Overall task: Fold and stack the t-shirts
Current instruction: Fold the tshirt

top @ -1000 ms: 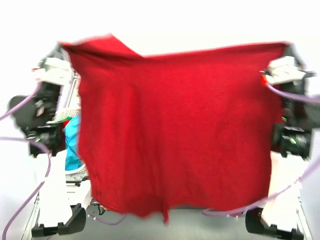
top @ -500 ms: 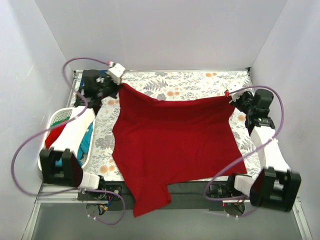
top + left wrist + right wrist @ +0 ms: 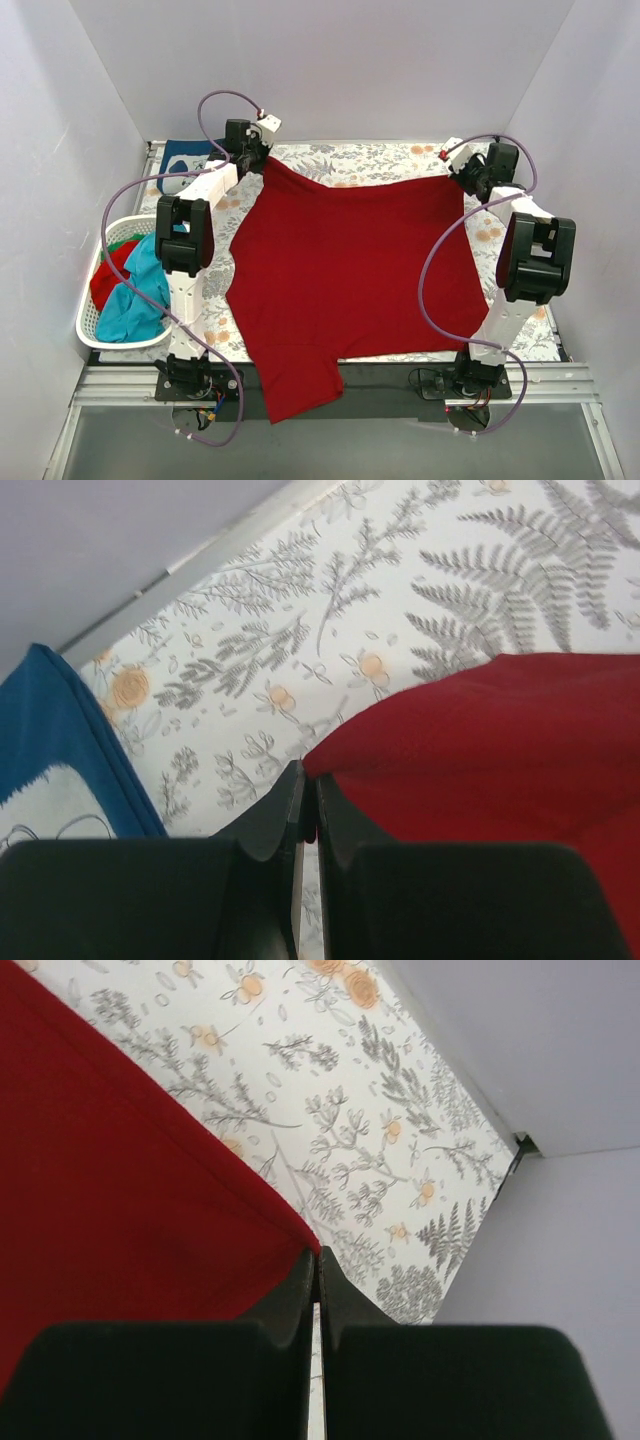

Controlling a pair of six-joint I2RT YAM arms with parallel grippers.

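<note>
Start from the floral table cloth, covered across most of its middle by the dark red t-shirt, lying open and fairly flat, far edge sagging between its two far corners, a near-left flap spilling past the near edge of the table. Note the white laundry basket at the left, holding teal and red shirts, and the navy blue t-shirt at the far left corner, near the red one's far-left corner but apart from it. Judge the step in hand as laying the red shirt out for folding, close to complete. Look then at the left gripper, fingers clamped together on the far-left corner of the red cloth, and the right gripper, pinched likewise on the far-right corner, both low over the table cloth. To finish well, lower both corners level and together, hold even tension to prevent ripples along the far edge, and release only after setting the fabric flat. Mind the navy shirt when letting go on the left; avoid snagging or dragging it. Expect to need a further pull toward the far side to bring the overhanging flap onto the table before any fold.
</note>
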